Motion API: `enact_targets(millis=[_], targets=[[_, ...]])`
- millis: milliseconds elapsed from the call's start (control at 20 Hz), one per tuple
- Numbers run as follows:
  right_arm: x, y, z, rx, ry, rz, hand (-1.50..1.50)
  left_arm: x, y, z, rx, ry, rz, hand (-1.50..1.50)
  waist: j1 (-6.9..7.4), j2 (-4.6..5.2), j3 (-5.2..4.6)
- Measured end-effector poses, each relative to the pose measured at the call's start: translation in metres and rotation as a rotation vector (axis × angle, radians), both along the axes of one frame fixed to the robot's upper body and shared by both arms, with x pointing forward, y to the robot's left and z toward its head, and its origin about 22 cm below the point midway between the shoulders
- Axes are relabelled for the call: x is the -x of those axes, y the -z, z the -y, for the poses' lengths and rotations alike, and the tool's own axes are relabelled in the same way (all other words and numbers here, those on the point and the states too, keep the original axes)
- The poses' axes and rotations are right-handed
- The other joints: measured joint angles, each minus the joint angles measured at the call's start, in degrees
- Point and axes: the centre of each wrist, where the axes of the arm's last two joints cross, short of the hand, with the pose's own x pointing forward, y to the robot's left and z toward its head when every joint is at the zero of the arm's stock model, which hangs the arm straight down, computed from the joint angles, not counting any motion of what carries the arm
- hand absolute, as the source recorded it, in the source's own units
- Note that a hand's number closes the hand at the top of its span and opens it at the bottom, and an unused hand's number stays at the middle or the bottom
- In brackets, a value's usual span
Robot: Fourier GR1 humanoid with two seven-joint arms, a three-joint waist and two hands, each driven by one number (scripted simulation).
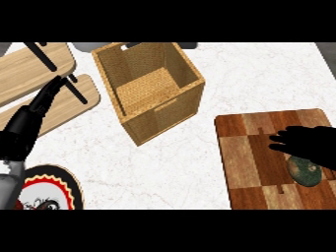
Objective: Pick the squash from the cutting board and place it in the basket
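Partly under right hand (317, 146), squash (303, 172)

White marble counter (272, 78) with basket (150, 91), cutting board (254, 162), plate (54, 189).

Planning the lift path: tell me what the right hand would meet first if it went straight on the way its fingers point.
The right hand points toward the view's left, low over the cutting board. Past the board's edge lies bare counter; the basket sits off that line, though depth is unclear.

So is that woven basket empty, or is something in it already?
Empty. The basket stands open-topped, only its woven floor showing; the squash lies on the cutting board under the right hand.
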Motion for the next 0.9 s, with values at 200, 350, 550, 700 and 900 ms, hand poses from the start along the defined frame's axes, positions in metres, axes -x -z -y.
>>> enact_targets(millis=[200,350,550,700,900], targets=[[-0.003,0.015,0.009,-0.015,-0.011,0.010,-1.50,0.001,-0.004,-0.003,-0.001,0.001,0.000,0.00,0.01,0.00,-0.02],[-0.006,0.021,0.011,-0.027,-0.019,0.021,-1.50,-0.001,-0.007,0.004,-0.002,0.002,0.018,0.00,-0.09,-0.14,0.06],[-0.002,0.034,0.016,-0.041,-0.011,0.011,-1.50,0.001,-0.011,0.003,0.006,0.004,0.010,0.00,-0.15,-0.15,0.01],[-0.002,0.040,0.017,-0.053,-0.002,0.010,-1.50,0.001,-0.009,0.001,0.008,0.011,0.019,0.00,-0.21,-0.19,0.05],[0.001,0.053,0.021,-0.049,-0.001,0.005,-1.50,0.005,-0.007,0.002,0.006,0.008,0.023,0.00,-0.23,-0.17,0.03]])
